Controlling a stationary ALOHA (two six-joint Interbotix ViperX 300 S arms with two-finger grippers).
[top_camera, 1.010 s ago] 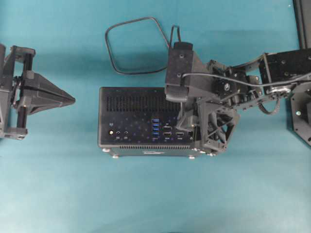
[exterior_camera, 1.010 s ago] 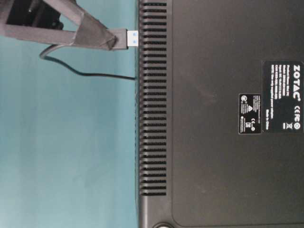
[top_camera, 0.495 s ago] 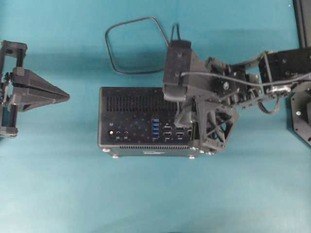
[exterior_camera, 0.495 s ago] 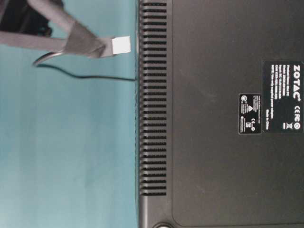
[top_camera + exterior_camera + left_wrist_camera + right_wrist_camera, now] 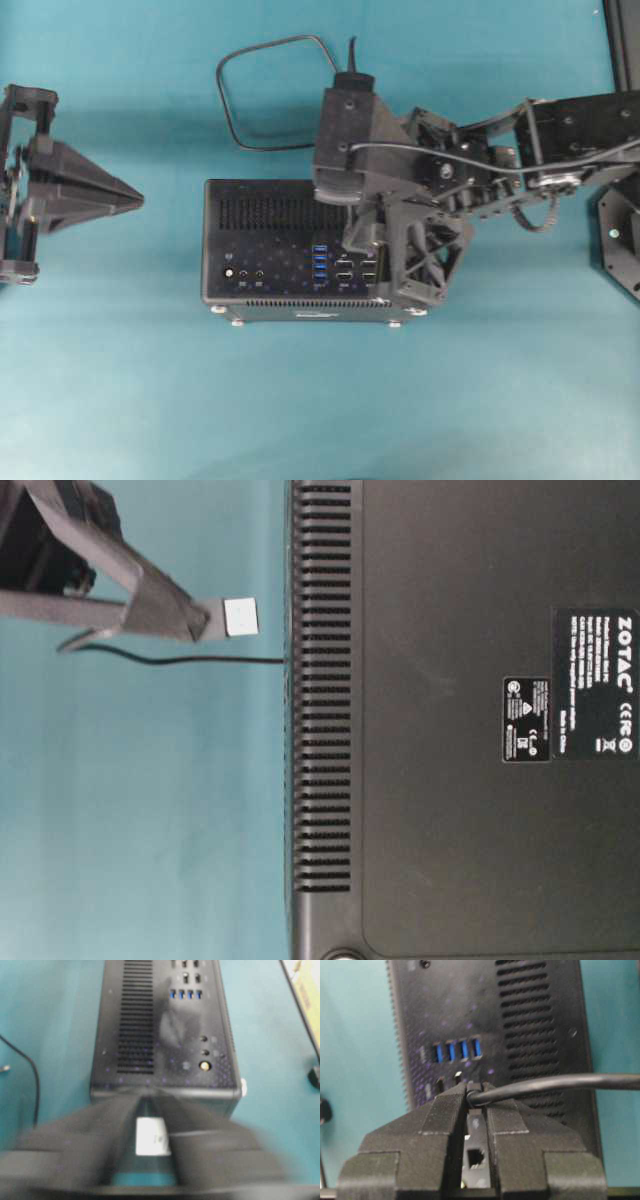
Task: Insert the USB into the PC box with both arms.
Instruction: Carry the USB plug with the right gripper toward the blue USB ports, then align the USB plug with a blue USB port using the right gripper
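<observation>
The PC box (image 5: 270, 215) lies in the middle of the teal table with its port face up; the blue ports (image 5: 320, 262) show beside my right gripper (image 5: 368, 243). That gripper hangs over the box's right part, shut on the USB plug (image 5: 240, 616). In the table-level view the plug's metal end points at the box (image 5: 450, 780) with a small gap between them. In the right wrist view the cable (image 5: 560, 1082) leaves the fingertips sideways, below the blue ports (image 5: 457, 1051). The cable's loop (image 5: 270, 46) lies behind the box. My left gripper (image 5: 138, 195) stays left of the box, its tips together and holding nothing.
A black frame (image 5: 625, 40) and the right arm's base (image 5: 620, 235) stand at the right edge. In the left wrist view, which is blurred, a yellowish object (image 5: 305, 990) lies far right of the box (image 5: 165, 1025).
My right gripper has carried the plug leftwards over the port face, towards the blue ports, and a little off the box. The left gripper drew back slightly to the left.
</observation>
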